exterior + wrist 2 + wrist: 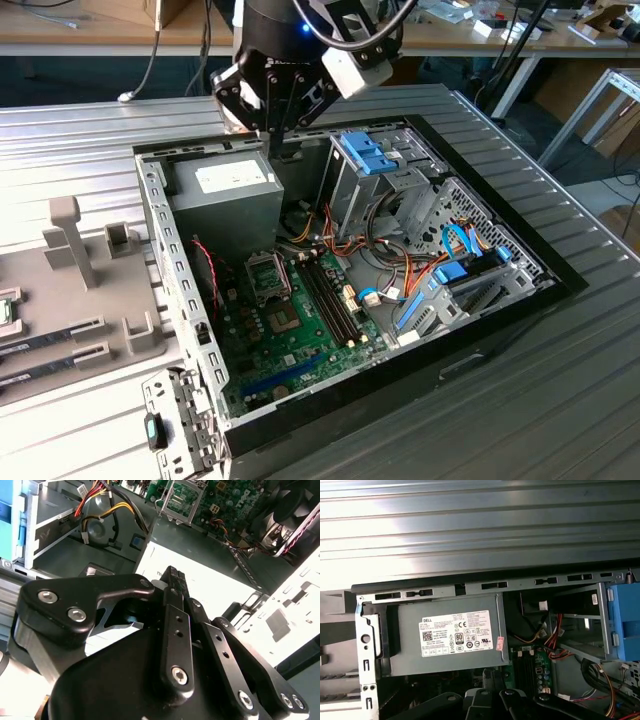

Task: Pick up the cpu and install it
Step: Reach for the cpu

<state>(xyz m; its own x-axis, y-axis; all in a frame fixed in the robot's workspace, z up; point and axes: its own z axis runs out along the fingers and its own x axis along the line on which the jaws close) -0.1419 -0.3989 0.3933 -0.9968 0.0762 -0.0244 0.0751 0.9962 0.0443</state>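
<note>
The black two-fingered tool (270,126) is held with its fingers closed together and nothing seen between them, just above the grey metal power-supply box (225,192) inside the open black computer case (330,438). Further along, the metal-framed socket (268,272) on the green motherboard (300,350) is seen bare. Well apart, on the grey-brown plastic fixture (90,140) at the exterior view's left edge, the cpu (5,312) is probably the small flat piece cut off by the frame. It is judged light, stiff and fragile underneath. It is best taken by two opposite edges and kept level. A silver-grey top and a thin green rim are made out.
</note>
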